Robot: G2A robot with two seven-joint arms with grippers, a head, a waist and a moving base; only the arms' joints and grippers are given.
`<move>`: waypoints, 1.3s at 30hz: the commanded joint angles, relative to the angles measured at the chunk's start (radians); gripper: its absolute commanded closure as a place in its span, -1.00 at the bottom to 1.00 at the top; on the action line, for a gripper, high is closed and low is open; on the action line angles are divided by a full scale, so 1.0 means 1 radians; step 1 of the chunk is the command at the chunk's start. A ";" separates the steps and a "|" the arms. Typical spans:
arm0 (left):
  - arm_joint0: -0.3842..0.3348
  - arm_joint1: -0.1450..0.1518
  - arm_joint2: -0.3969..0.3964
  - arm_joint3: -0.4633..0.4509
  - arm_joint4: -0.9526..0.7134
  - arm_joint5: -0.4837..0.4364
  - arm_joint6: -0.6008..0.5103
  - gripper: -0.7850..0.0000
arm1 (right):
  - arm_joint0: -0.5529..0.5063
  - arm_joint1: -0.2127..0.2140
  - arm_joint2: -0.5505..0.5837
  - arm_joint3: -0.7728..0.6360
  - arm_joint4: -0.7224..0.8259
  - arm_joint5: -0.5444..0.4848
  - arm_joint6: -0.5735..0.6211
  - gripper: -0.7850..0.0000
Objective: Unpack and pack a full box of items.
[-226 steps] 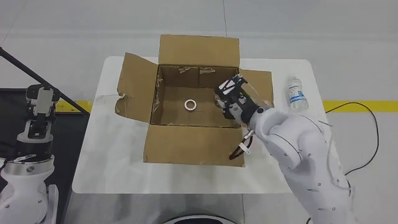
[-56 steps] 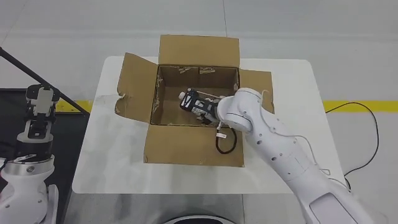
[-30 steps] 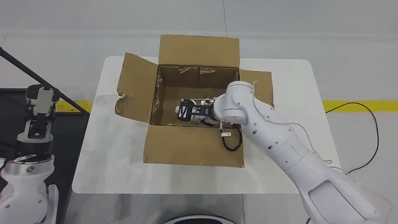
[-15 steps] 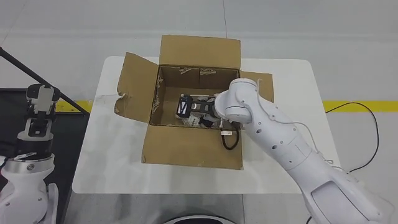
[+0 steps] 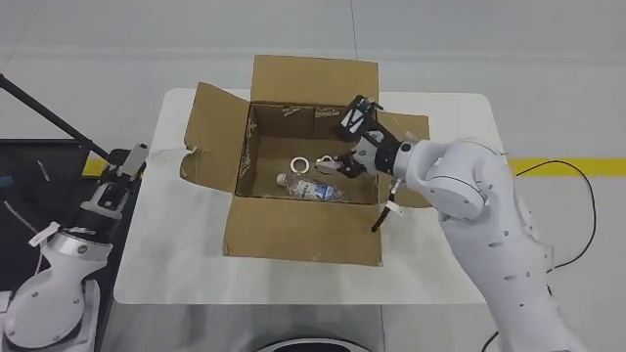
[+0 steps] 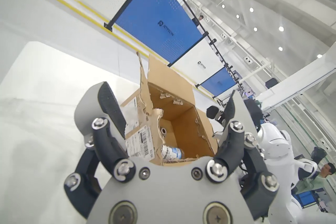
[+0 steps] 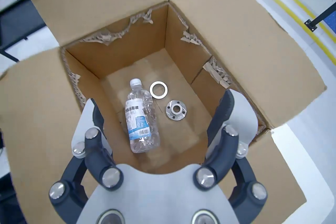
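The brown box (image 5: 303, 227) sits in the middle of the white table (image 5: 176, 254). All four of its flaps are folded out, so I think they are kept that way so an arm can get in from above. Three things lie on the box floor. A clear bottle (image 7: 141, 117) lies on its side, so it cannot tip over. A flat metal ring (image 7: 158, 89) and a round metal disc with holes (image 7: 176, 110) lie just beside it, close together but not touching. The right claw (image 7: 160, 98) hangs over the right side of the box. It is spread wide and holds nothing, so it looks to have just let go of the bottle. The left claw (image 6: 169, 91) is wide and empty too. It is well apart from the box, out past the left edge of the table, where it will not bump the other arm.
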 commanded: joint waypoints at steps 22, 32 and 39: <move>-0.138 0.024 0.207 0.063 0.098 -0.018 -0.158 -1.00 | -0.249 0.037 0.264 -0.146 0.124 0.076 -0.141 -1.00; -0.171 0.029 0.311 0.063 0.115 -0.006 -0.197 -1.00 | -0.262 0.063 0.476 -0.007 0.420 0.157 -0.055 -1.00; -0.193 0.032 0.365 0.089 0.118 0.016 -0.220 -1.00 | -0.251 0.083 0.543 0.101 0.446 0.197 -0.004 -1.00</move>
